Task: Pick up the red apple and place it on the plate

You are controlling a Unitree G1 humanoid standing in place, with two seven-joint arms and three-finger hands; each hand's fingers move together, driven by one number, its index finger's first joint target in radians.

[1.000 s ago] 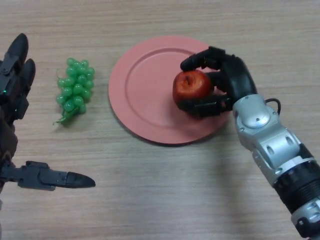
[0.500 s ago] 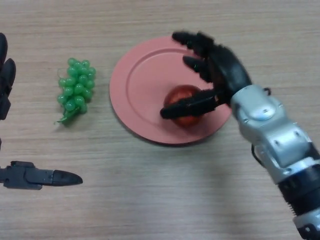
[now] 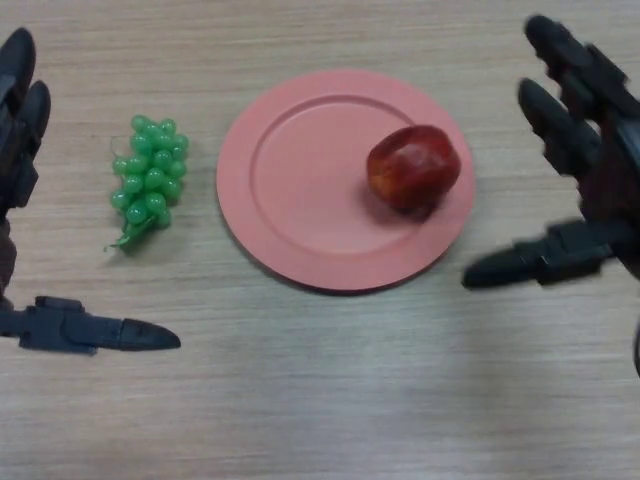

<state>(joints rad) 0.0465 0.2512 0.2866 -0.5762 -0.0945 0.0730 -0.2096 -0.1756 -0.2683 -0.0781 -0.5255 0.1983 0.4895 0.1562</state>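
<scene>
Apple released on plate

Right hand point(image 3: 600, 190) has pulled back to the right of the round pink plate point(image 3: 300, 180), fingers spread straight, holding nothing. Shiny red apple point(image 3: 413, 167) rests on the plate's right side, untouched. Left hand point(image 3: 25, 180) sits open at the left edge, beside a green plastic grape bunch point(image 3: 148, 178) on the wooden table point(image 3: 330, 390).

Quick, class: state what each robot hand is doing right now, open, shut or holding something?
Left hand: open, holding nothing, at the table's left edge.
Right hand: open, holding nothing, right of the plate; the red apple lies on it.
</scene>
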